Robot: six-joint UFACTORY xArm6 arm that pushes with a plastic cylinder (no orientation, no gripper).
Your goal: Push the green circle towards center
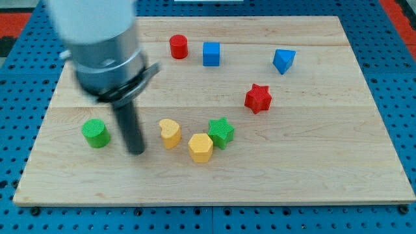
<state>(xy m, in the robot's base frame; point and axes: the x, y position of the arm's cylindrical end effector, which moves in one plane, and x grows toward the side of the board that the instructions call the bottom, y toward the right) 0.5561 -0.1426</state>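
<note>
The green circle point(95, 133) is a round green block at the view's left side of the wooden board point(312, 169). My tip point(136, 152) rests on the board just to the right of it, with a small gap between them. The rod rises from the tip to the arm's grey body at the view's top left. The yellow heart point(169, 133) lies to the right of my tip.
A yellow hexagon point(201, 147) and a green star point(221, 132) sit close together near the middle. A red star point(258, 98) lies right of centre. A red cylinder point(178, 47), a blue cube point(211, 54) and a blue triangular block point(283, 60) line the top.
</note>
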